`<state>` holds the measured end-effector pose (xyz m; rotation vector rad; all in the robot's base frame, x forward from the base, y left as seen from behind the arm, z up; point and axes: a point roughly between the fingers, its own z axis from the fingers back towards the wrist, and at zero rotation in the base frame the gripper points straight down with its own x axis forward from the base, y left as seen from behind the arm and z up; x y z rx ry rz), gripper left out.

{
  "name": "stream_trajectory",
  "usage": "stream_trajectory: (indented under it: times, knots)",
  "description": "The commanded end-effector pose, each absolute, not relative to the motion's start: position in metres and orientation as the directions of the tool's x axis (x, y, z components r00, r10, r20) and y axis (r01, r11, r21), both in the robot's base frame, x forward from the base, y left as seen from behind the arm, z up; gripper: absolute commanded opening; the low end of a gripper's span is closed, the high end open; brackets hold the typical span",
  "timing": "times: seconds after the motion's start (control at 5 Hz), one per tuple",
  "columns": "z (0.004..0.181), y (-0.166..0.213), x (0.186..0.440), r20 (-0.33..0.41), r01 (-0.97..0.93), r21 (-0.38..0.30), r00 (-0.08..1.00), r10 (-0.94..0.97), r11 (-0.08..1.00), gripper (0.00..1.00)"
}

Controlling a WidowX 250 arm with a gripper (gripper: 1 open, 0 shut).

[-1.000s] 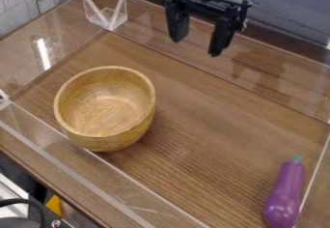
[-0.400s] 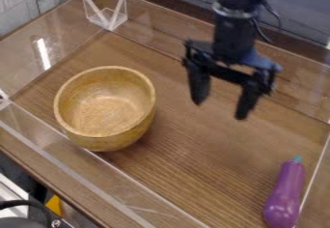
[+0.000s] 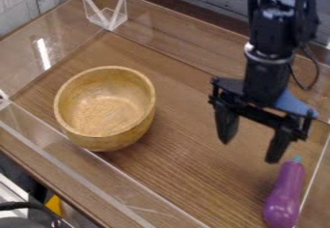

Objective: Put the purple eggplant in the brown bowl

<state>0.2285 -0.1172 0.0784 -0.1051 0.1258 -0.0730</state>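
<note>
Work surface: a wooden tabletop (image 3: 180,150) with straight brown grain running diagonally across the frame, clean, with a soft sheen. Clear plastic walls (image 3: 77,184) enclose it; the near wall crosses the lower left, the far wall runs along the top, both catching pale glare. A small clear plastic bracket (image 3: 104,12) stands at the upper left, at the far wall. Dark, indistinct clutter shows beyond the enclosure at the lower left corner. Lighting is even, from above.
</note>
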Motion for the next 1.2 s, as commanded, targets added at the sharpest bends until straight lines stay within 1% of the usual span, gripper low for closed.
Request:
stream_trajectory:
  times: [0.0,0.4,0.8,1.0]
  knots:
    - [0.081,-0.132,0.229,-0.037,0.069,-0.127,0.997,-0.075,0.989,1.00]
    - [0.063,-0.145,0.228,0.020,0.036,-0.121,0.999,-0.034,0.992,1.00]
    - [0.044,-0.149,0.234,0.104,0.015,-0.135,0.995,0.000,0.991,1.00]
    - [0.038,-0.149,0.235,0.130,0.008,-0.140,0.991,0.010,0.990,1.00]
